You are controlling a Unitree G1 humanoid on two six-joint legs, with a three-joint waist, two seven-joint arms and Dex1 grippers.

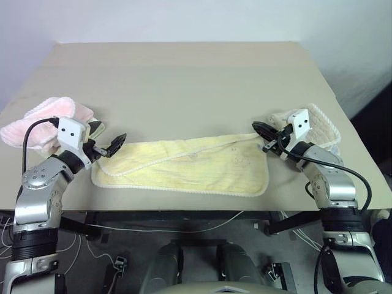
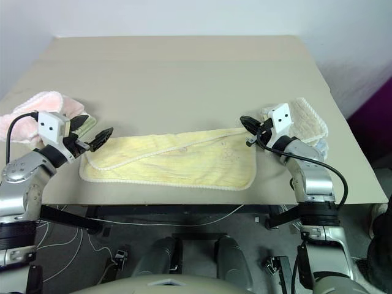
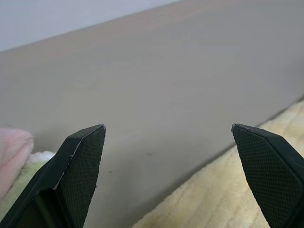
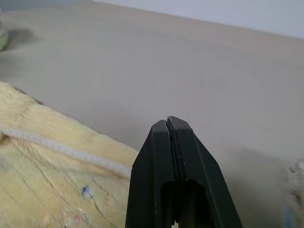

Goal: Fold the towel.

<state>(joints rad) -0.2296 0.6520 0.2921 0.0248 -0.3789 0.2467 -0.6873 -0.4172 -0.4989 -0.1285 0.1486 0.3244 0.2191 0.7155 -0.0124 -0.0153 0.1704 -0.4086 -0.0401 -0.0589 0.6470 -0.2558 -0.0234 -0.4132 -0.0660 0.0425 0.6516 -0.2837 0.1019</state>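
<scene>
The towel [image 1: 184,165] is spread between both grippers. The left gripper [image 3: 168,137] is seen spread wide over its end; the right gripper [image 4: 172,124] is shown pressed shut, empty, over its stitched edge.

A tan surface [image 1: 184,79] is carrying several cloths: the yellow towel [image 1: 184,165] is lying at six o'clock, a pink towel [image 1: 37,122] at nine, a beige towel [image 1: 321,122] at three.
</scene>
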